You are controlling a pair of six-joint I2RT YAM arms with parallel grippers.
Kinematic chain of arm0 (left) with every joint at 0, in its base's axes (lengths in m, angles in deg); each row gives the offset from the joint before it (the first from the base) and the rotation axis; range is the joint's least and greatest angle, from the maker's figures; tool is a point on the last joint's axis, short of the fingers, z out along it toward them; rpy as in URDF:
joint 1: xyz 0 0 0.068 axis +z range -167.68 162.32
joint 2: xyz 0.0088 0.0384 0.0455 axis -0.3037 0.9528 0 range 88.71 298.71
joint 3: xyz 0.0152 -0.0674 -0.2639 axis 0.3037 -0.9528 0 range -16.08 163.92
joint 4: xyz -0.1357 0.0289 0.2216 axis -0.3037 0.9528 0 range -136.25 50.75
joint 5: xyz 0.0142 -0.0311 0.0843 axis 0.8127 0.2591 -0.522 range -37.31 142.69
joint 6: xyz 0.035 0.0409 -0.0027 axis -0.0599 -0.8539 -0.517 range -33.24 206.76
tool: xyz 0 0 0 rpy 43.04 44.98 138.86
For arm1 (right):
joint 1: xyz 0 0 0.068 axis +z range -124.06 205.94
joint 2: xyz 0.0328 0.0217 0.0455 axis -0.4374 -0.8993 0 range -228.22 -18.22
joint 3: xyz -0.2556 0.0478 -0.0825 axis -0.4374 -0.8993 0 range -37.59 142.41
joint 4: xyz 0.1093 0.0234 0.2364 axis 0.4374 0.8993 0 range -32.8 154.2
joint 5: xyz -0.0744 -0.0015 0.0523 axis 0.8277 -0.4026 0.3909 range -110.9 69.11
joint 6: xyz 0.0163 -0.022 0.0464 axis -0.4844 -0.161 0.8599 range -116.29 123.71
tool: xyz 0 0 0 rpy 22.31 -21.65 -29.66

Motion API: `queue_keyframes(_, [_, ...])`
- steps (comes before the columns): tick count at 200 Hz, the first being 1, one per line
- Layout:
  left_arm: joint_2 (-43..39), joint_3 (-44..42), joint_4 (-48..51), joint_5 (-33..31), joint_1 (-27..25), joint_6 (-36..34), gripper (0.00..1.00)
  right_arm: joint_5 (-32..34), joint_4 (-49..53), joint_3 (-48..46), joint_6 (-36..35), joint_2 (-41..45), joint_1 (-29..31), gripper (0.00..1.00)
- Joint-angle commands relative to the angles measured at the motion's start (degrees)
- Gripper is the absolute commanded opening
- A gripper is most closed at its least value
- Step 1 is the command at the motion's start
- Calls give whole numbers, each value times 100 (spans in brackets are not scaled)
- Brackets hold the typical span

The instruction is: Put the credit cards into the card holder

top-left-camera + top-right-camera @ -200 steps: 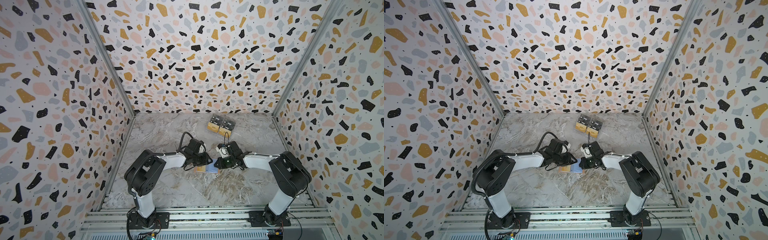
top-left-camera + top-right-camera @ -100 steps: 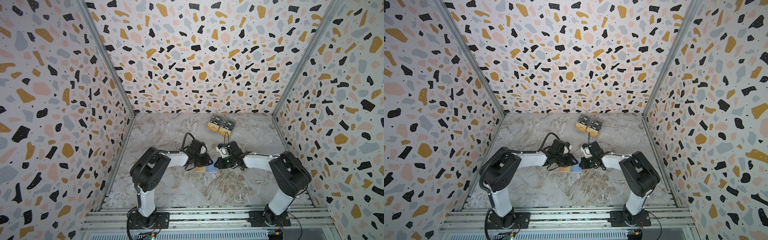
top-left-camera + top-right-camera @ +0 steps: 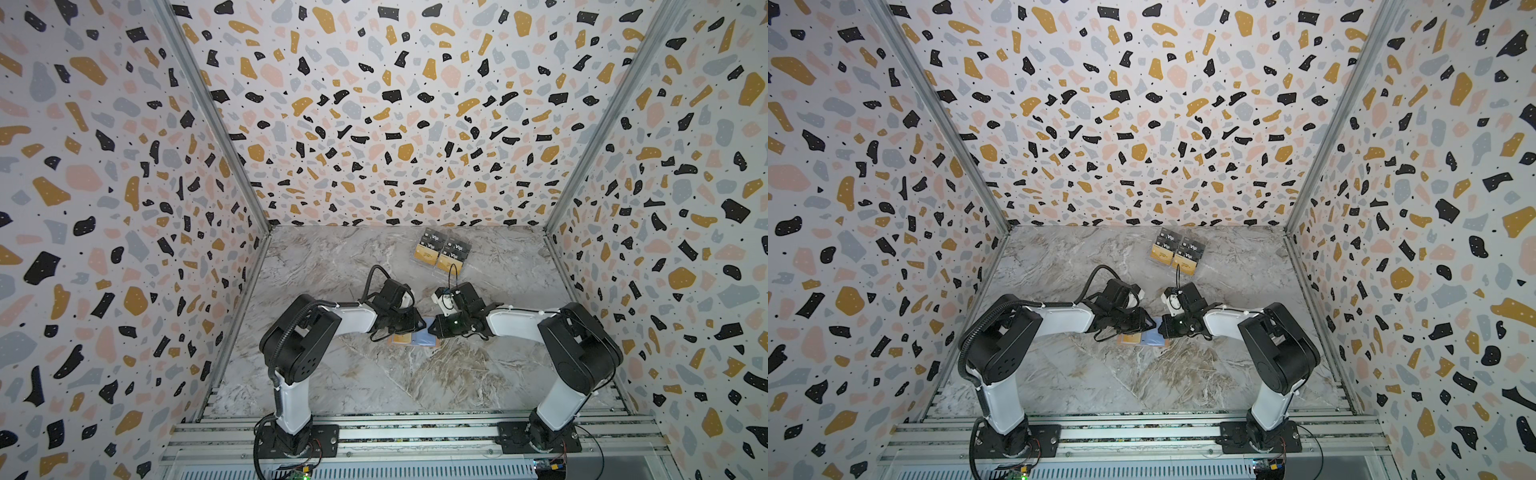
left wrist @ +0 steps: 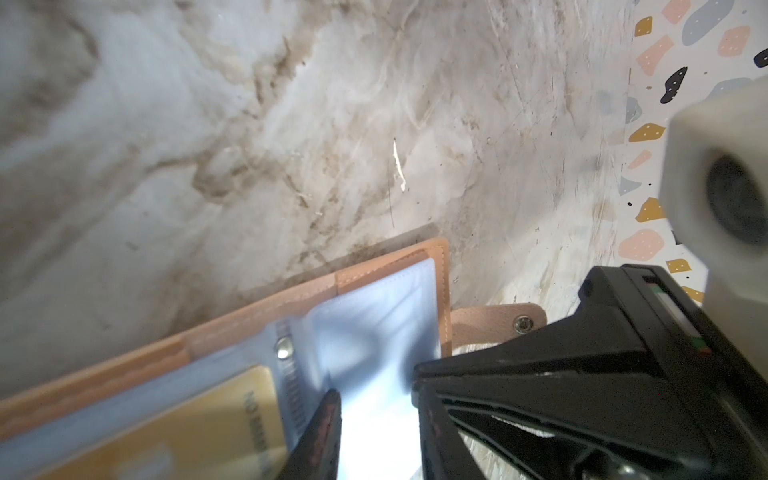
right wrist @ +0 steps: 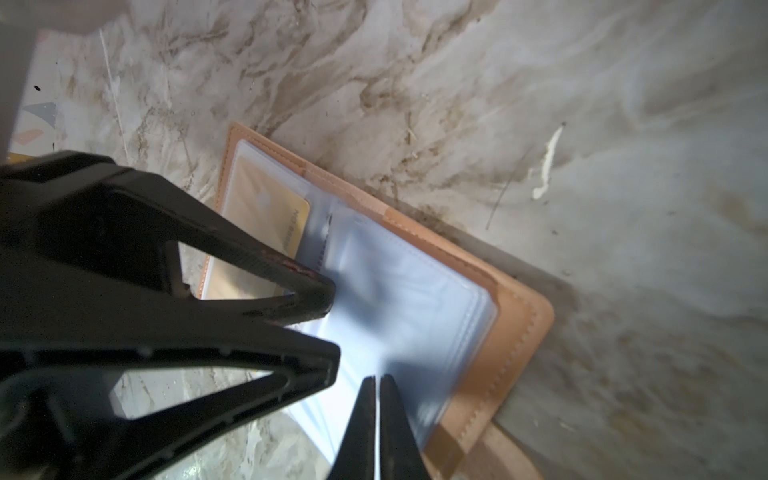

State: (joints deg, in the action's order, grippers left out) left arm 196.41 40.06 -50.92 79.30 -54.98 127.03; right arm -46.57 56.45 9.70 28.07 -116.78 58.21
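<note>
The card holder (image 3: 409, 340) (image 3: 1140, 340) lies open on the marble table between both arms, its tan cover (image 5: 515, 332) (image 4: 374, 266) framing pale blue sleeves. A gold credit card (image 5: 266, 208) (image 4: 187, 428) sits in one sleeve. More credit cards (image 3: 442, 251) (image 3: 1177, 251), black "Vip" and gold ones, lie packed at the back. My left gripper (image 4: 374, 386) (image 5: 332, 324) is open, its tips on the blue sleeves. My right gripper (image 5: 378, 380) (image 3: 434, 330) is shut, tips at the sleeves' edge. Whether a sleeve is pinched I cannot tell.
The holder's strap tab (image 4: 498, 324) with its snap lies flat beside the cover. Terrazzo walls (image 3: 374, 124) enclose the table on three sides. An aluminium rail (image 3: 415, 436) with both arm bases runs along the front.
The left arm's elbow has swung a little toward the middle. Both grippers stay at the card holder, jaws unchanged.
</note>
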Motion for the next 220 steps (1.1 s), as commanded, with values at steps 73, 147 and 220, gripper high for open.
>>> queue_keyframes(73, [-170, -208, 400, -470, 63, -52, 41, 184, 288, -101, -20, 50, 51, 8])
queue_keyframes(147, [120, -240, 188, -23, 56, 6, 41, 177, 251, -123, 20, 53, 78, 8])
queue_keyframes(220, [227, -491, -466, 358, 43, 701, 37, 108, 10, -308, 122, 64, 104, 7])
